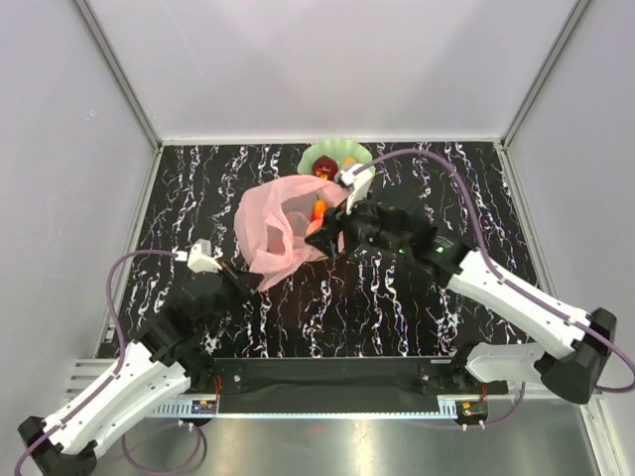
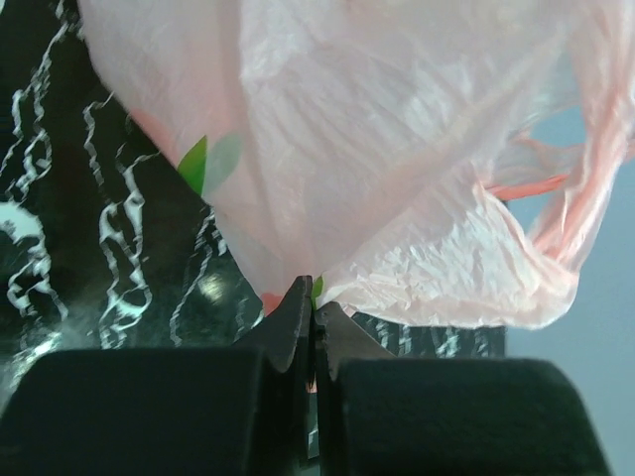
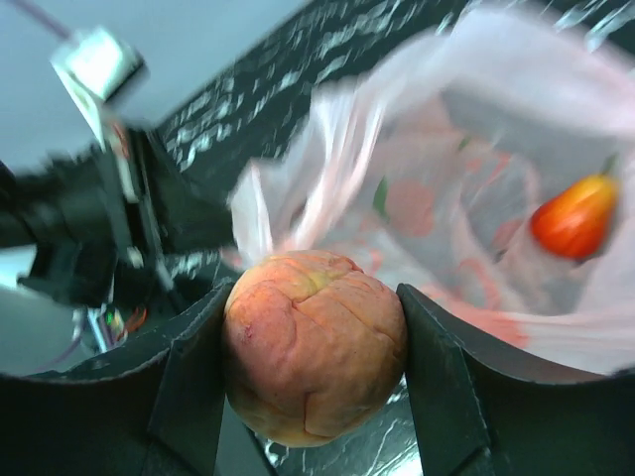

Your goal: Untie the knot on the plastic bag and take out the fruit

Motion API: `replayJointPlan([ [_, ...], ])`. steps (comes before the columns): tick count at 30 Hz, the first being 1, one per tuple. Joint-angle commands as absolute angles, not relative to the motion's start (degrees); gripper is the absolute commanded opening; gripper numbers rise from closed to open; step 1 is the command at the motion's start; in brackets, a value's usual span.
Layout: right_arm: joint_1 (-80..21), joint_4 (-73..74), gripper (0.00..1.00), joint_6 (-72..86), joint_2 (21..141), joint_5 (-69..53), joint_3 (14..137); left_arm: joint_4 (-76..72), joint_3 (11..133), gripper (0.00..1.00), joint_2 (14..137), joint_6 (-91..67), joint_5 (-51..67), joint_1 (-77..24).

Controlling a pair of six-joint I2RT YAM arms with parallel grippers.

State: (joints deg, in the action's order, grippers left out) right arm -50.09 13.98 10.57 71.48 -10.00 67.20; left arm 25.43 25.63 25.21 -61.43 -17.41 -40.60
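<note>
Currently the unloading step is under way: the right end effector [image 1: 327,236] is clamping an orange peach-like fruit [image 3: 316,347] between its two fingers, right at the mouth of the plastic bag [image 1: 278,226]. The left end effector [image 2: 313,315] is pressing its fingers together on a fold at the bag's near lower edge. It is pinning the thin pink film while the bag is lying crumpled on the middle of the worktop [image 1: 397,307]. The bag's mouth is gaping toward the right arm, so the knot is probably undone, though the right wrist view is too blurred to rule out a remaining twist.

Inside the bag a small red-orange fruit [image 3: 573,220] is lying against the film, well behind the held peach. Beyond the bag, at the far edge of the worktop, a green dish [image 1: 310,156] is holding a dark red apple [image 1: 324,169] and a yellow piece [image 1: 347,163], close to the right wrist.

The next move is calling for lifting the peach clear of the bag's rim and carrying it, presumably, to the dish without dragging film along; the left grip needs to be holding firm for that. Loose plastic is draping close around the right fingers and could be snagging them. The two pieces in the dish are also leaving limited room for setting down another.
</note>
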Motion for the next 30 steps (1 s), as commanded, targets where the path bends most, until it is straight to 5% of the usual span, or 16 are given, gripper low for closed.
replayJointPlan([
  [1,-48.1,13.8,0.04,8.8,69.3,-0.5,72.2,26.4,22.2,0.0,23.7,-61.0,-14.7,-40.4],
  [12,-28.7,19.1,0.0,13.7,93.9,7.5,97.9,44.0,23.3,0.0,6.4,-63.2,-7.8,-40.5],
  [26,-24.4,25.0,0.04,13.4,130.8,6.0,127.1,50.1,33.9,0.0,3.6,-61.4,-11.2,-40.4],
  [29,-24.0,28.6,0.16,13.4,136.5,4.7,133.6,50.0,34.6,0.0,4.9,-61.0,-12.0,-40.5],
  [30,-23.7,29.0,0.41,13.3,138.4,4.7,134.6,49.6,34.5,0.0,5.1,-61.1,-12.0,-40.5],
])
